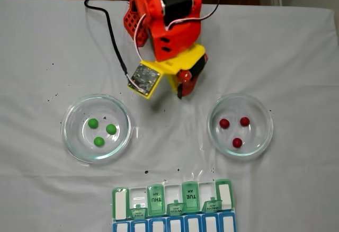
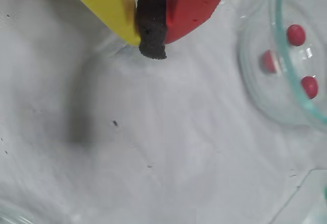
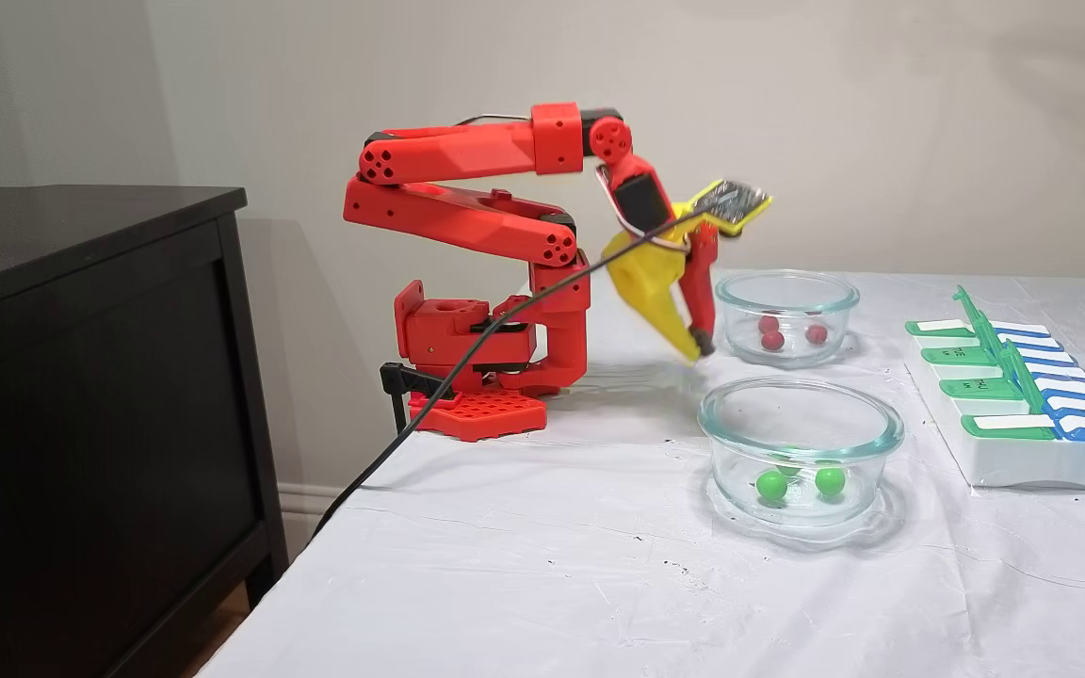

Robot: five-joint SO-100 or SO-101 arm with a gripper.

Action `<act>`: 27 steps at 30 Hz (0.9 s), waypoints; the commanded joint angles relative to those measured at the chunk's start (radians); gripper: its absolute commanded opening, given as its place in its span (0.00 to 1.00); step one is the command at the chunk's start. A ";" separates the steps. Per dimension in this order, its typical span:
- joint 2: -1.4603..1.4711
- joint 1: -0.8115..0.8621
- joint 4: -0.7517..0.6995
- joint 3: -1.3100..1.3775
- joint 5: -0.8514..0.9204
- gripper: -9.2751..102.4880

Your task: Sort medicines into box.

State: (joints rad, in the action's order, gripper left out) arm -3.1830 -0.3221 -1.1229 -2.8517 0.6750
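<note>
Gripper closed; six medicines.

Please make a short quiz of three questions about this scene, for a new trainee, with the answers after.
1. How many green balls lie in the glass dish on the left of the top-down fixed view?
2. True or false: the gripper holds a red ball.
3. Where is the gripper? A) above the pill organiser; B) over the cloth between the two dishes; C) inside the dish with the red balls.

Key: 1. Three. 2. False: its fingers are closed with just a black foam pad between them. 3. B.
</note>
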 commanded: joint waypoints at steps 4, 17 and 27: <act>-0.017 -0.095 -0.011 0.256 -0.038 0.08; 0.313 -0.210 0.163 0.479 -0.091 0.08; 0.537 -0.239 0.210 0.614 -0.127 0.08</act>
State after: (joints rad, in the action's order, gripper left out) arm -2.6124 -0.5384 -0.9327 -2.3409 0.5446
